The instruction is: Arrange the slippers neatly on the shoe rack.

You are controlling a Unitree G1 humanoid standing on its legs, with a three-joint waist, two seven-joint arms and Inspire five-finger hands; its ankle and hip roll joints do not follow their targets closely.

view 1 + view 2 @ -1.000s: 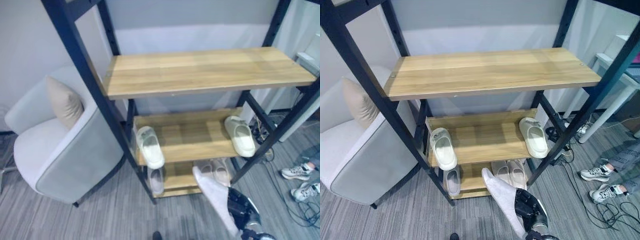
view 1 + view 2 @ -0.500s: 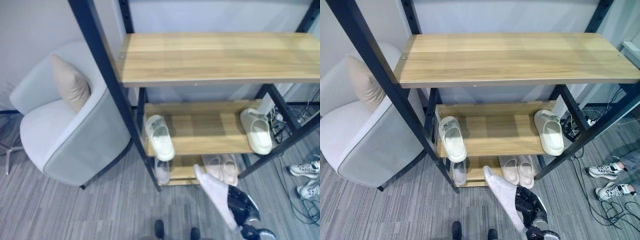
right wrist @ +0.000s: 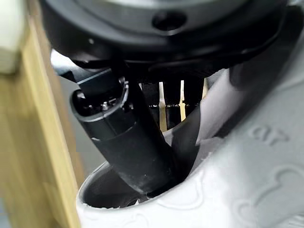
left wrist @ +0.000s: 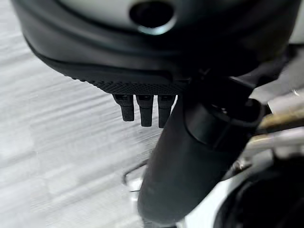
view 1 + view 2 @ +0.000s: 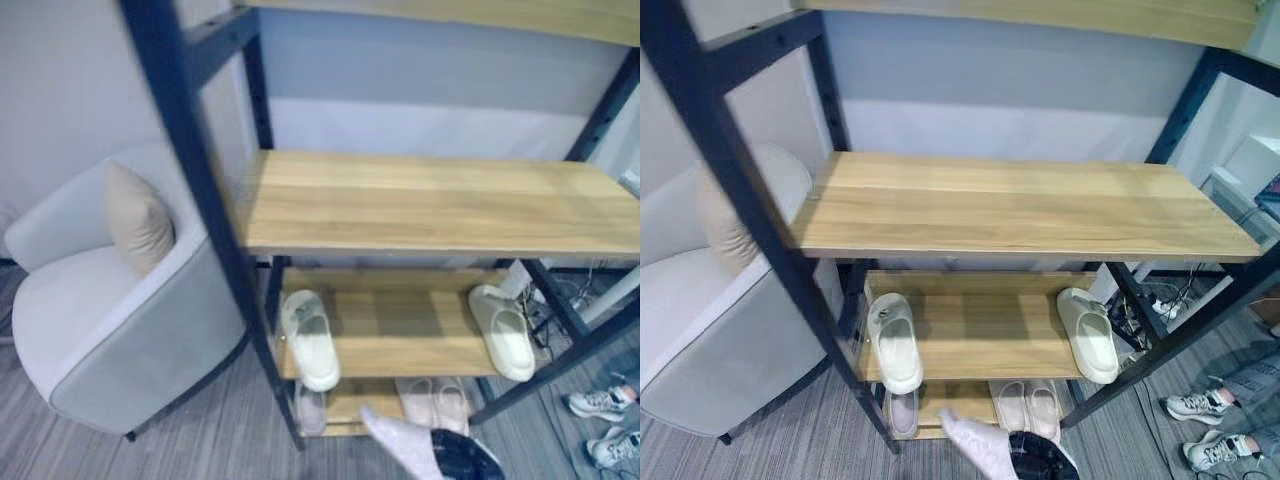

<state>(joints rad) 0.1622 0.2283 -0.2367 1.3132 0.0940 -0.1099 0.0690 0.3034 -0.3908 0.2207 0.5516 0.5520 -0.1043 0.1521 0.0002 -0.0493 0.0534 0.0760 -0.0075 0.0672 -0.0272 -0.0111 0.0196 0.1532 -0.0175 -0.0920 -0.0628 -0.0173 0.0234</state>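
Wooden shoe rack (image 5: 1020, 205) holds two pale slippers (image 5: 894, 343) on middle shelf, pair on bottom shelf. Right hand (image 3: 137, 142) grips grey slipper (image 5: 980, 445) near rack's foot, thumb inside. Left hand (image 4: 190, 156) hangs relaxed over floor.

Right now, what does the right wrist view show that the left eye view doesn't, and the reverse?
Right wrist view alone: the right robot hand close up, thumb hooked inside the pale slipper, fingers behind it. Left eye view alone: most of the shoe rack, two slippers apart on its middle shelf, and an armchair beside it. Shared: the held slipper and wooden shelving.
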